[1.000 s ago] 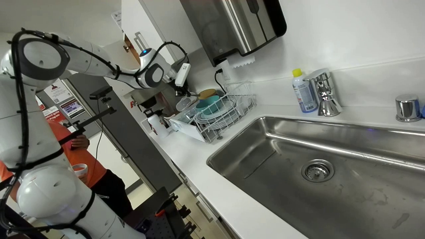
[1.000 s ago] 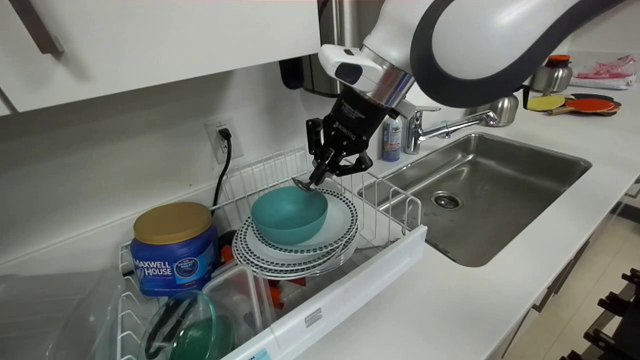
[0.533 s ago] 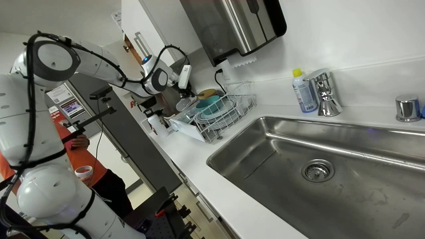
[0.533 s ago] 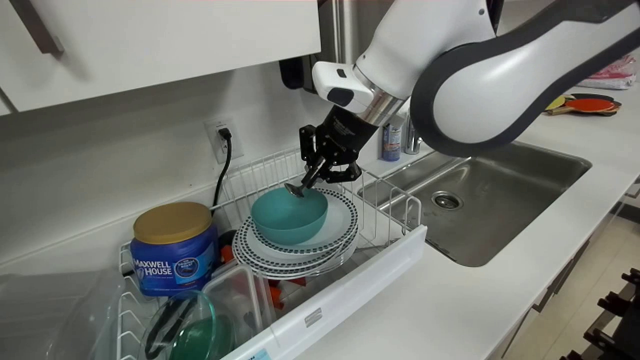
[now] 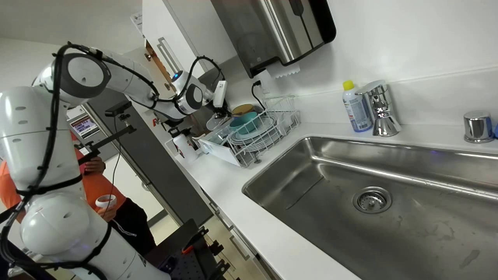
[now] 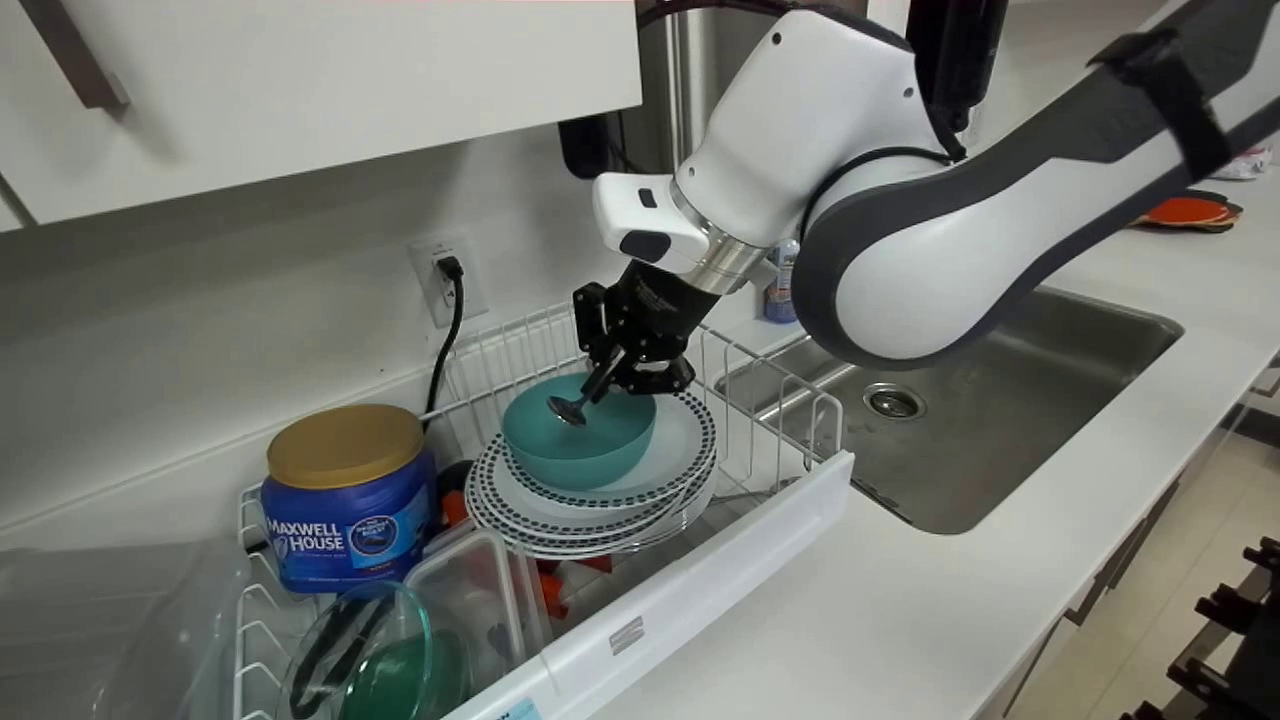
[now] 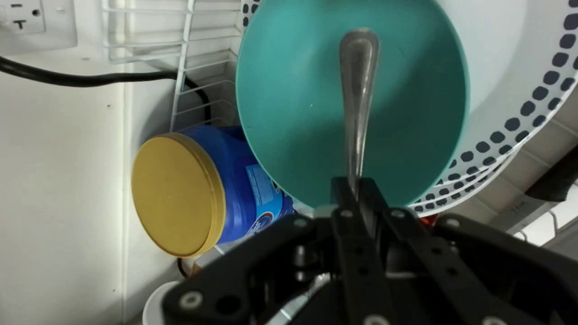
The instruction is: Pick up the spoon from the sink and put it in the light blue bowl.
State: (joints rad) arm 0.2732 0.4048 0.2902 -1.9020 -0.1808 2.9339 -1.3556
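The gripper (image 6: 598,382) is shut on the metal spoon (image 6: 567,411) over the light blue bowl (image 6: 575,455). In the wrist view the fingertips (image 7: 356,192) pinch the spoon (image 7: 360,67), and its rounded end reaches out over the inside of the light blue bowl (image 7: 289,95). I cannot tell whether the spoon touches the bowl. The bowl sits on a stack of plates in the dish rack. In an exterior view the gripper (image 5: 222,112) is beside the small bowl (image 5: 244,121), and the spoon is too hidden to make out. The steel sink (image 5: 330,233) lies to the right of the rack.
The white wire dish rack (image 6: 690,575) holds dotted-rim plates (image 6: 685,440), a blue coffee can (image 6: 345,510) with a tan lid and a clear container (image 6: 480,570). A black power cord (image 6: 447,350) runs down the wall behind. A cabinet (image 6: 330,90) hangs above.
In both exterior views the arm has come lower. The gripper has carried the spoon down and toward the bowl's middle, from over its rim to over its inside. The gripper has stayed shut.
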